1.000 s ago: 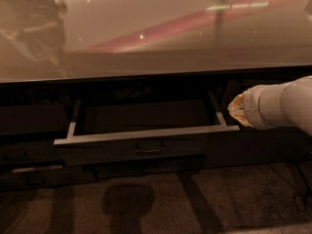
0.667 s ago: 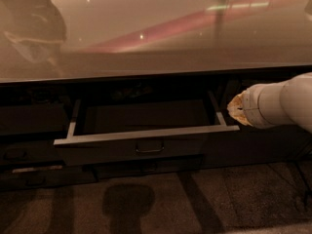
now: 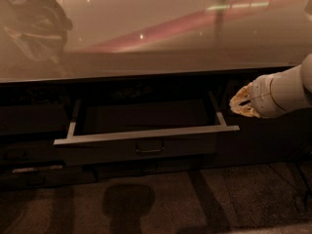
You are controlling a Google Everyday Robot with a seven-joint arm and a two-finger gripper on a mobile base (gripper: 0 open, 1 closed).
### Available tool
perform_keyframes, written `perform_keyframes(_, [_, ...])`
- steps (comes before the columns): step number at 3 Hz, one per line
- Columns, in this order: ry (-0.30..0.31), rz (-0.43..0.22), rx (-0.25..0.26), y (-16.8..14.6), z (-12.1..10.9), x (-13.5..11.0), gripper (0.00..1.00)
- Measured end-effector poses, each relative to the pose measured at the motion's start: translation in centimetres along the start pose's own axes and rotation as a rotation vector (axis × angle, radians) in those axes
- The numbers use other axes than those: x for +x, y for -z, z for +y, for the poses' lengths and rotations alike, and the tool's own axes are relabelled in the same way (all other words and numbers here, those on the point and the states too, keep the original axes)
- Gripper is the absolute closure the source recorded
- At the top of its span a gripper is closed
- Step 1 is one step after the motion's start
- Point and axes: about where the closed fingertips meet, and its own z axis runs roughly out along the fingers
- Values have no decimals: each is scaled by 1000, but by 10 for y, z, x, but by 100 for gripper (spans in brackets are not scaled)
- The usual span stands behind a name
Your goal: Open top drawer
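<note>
Hardly anything has shifted over the last second. The drawer [image 3: 97,152] stands as far out as it did, and the gripper [image 3: 240,102] hangs in much the same place. That place is just right of the drawer's right side, a little above the front corner, and it looks apart from it. I judge the pull finished and the task all but done.

The drawer sits under the counter [image 3: 161,38], about mid-cabinet, drawn well out toward the camera. Its front is dark grey with a small handle [image 3: 149,146] at the centre. A pale rim [image 3: 146,134] runs along the top, and the inside lies in shadow.

The gripper is closed.
</note>
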Motion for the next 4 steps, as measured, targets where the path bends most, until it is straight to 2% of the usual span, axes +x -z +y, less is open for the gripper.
perform_keyframes(1, [0, 0, 0, 0, 0, 0, 100])
perform_keyframes(2, [-17, -1, -22, -10, -3, 5, 100])
perform_keyframes(3, [-65, 22, -111, -47, -5, 30, 100])
perform_keyframes(4, [-71, 7, -214, -98, -7, 38, 100])
